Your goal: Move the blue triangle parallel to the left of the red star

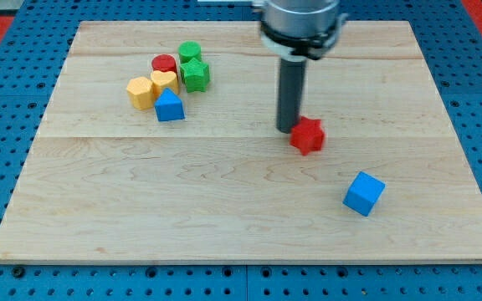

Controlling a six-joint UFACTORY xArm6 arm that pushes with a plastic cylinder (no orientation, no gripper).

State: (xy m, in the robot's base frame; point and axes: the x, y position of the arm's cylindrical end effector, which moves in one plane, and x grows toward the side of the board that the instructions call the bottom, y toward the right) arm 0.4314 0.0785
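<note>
Nearest the view's bottom lies the blue cube (pixel 364 193), well apart from my tip (pixel 287 130), below it and toward the view's right. Next comes the red star (pixel 307 135), just beside my tip on its right, touching or nearly so (I cannot tell which). The rod has no fingers, so there is nothing released or clenched to report.

Farther off, well to my tip's left and a little above it, sits the blue triangle (pixel 169 106), the piece to be moved. It rests against a cluster: a yellow hexagon-like block (pixel 141 92), a yellow heart (pixel 164 81), a red cylinder (pixel 164 63), a green star (pixel 195 75) and a green cylinder (pixel 190 52) farthest up the surface (pixel 224 217).

I judge the task barely begun: the triangle is still in the cluster, far from the star. The next move calls for travelling left around the triangle to its far side, then pushing it rightward, stopping short on the star's left, level with it.

Count: two blue blocks, two red, two yellow, two green; eight in all.
</note>
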